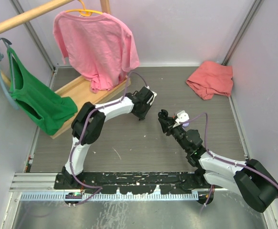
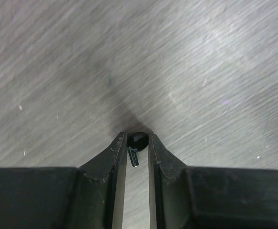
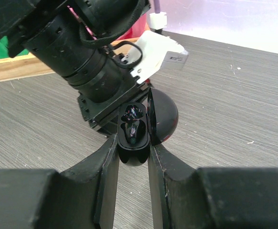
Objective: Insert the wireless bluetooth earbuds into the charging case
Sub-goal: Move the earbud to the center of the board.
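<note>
My left gripper (image 2: 133, 143) is shut on a tiny black earbud (image 2: 138, 140), its stem pointing back between the fingers, right at the grey table top. In the top view the left gripper (image 1: 141, 113) points down at mid table. My right gripper (image 3: 131, 143) is shut on an open glossy black charging case (image 3: 133, 143), lid (image 3: 163, 117) swung to the right, with dark earbud wells showing. In the top view the right gripper (image 1: 165, 120) holds the case just right of the left gripper.
A pink shirt (image 1: 97, 45) and a green garment (image 1: 34, 98) hang from a wooden rack (image 1: 77, 93) at the back left. A crumpled red cloth (image 1: 210, 78) lies at the back right. The left arm's wrist (image 3: 91, 52) fills the right wrist view just behind the case.
</note>
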`<state>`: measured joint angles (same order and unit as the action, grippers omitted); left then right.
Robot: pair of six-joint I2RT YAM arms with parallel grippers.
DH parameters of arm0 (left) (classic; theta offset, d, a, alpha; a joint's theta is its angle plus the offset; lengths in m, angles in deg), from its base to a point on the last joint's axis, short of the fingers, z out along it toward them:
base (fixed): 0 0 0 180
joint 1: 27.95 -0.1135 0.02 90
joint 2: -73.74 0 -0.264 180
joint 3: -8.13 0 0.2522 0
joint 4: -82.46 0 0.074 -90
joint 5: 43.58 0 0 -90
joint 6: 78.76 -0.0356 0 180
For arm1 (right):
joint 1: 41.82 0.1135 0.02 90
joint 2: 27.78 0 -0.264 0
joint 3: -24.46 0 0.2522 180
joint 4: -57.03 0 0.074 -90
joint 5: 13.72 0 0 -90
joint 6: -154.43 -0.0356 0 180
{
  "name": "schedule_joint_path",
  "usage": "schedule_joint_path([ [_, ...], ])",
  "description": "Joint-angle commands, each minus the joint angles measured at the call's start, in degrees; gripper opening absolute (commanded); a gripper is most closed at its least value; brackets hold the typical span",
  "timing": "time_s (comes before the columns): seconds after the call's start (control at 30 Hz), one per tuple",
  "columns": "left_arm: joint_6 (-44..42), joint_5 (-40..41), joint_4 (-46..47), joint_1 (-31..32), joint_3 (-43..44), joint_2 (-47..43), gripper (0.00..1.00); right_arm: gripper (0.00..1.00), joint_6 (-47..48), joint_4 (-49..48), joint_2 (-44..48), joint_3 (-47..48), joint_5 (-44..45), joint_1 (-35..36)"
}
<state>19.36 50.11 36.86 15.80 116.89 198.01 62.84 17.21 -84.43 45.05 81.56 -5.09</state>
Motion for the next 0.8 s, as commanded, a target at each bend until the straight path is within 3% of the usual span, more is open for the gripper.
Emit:
schedule_joint_path([
  [0.0,2.5,2.8,-4.4,-0.2,-5.8,-5.0,0.18,0.01,0.6,-4.3,0.1,0.4,-0.1,-0.1],
  [0.47,17.1,9.7,-8.3,-0.2,-27.7,-23.0,0.19,0.01,0.1,-4.2,0.0,0.5,-0.9,0.0],
  [0.77,25.3,8.7,-9.3,-0.1,-33.1,-27.4,0.27,0.01,-0.2,-4.3,-0.4,0.7,-1.6,-0.1],
])
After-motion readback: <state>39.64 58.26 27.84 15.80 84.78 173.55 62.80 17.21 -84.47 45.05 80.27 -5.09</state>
